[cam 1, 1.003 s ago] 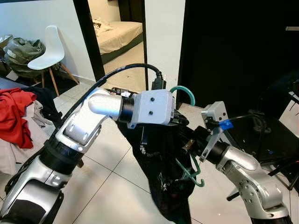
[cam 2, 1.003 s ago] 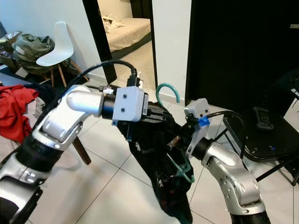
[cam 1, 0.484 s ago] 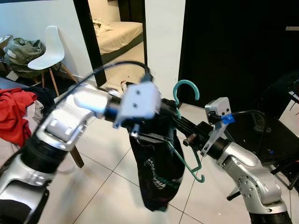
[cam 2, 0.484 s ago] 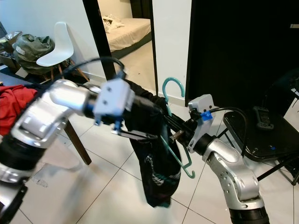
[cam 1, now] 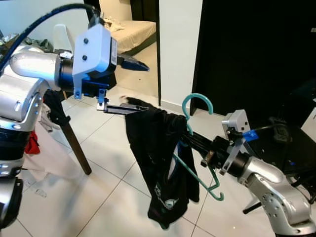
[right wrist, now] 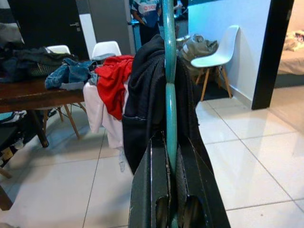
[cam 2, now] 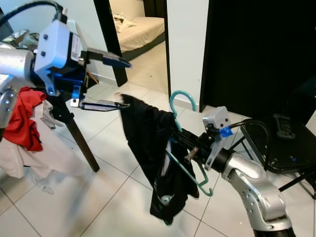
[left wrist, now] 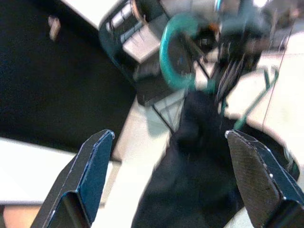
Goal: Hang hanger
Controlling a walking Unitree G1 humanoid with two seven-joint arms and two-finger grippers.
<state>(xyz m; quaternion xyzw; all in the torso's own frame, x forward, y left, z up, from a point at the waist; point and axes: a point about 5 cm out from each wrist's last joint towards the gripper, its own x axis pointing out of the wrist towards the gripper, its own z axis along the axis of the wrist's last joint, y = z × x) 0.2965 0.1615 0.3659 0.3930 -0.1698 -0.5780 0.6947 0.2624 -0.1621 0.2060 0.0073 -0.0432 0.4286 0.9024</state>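
A teal hanger (cam 1: 197,101) is held out in front of me with its hook up, and my right gripper (cam 1: 191,141) is shut on its neck. A black garment (cam 1: 158,158) drapes over the hanger and hangs toward the floor. My left gripper (cam 1: 131,86) is raised to the left of the garment, open. Its lower fingertip (cam 1: 121,108) is level with the garment's upper corner; whether they touch I cannot tell. In the left wrist view the fingers (left wrist: 92,161) stand wide apart, with the hanger hook (left wrist: 173,57) and garment (left wrist: 204,166) ahead. In the right wrist view the hanger (right wrist: 168,71) runs between the shut fingers (right wrist: 154,180).
A wooden table leg (cam 1: 74,143) and red cloth (cam 2: 27,118) are at my left. A doorway (cam 1: 133,29) opens onto a bedroom behind. A black stand (cam 2: 276,143) sits at the right. In the right wrist view are a white chair (right wrist: 211,52), a clothes-laden table (right wrist: 28,85) and a person (right wrist: 145,14).
My left gripper has come out of the garment, swung up and to the left, and now stands open. The garment still hangs from the hanger in my right gripper.
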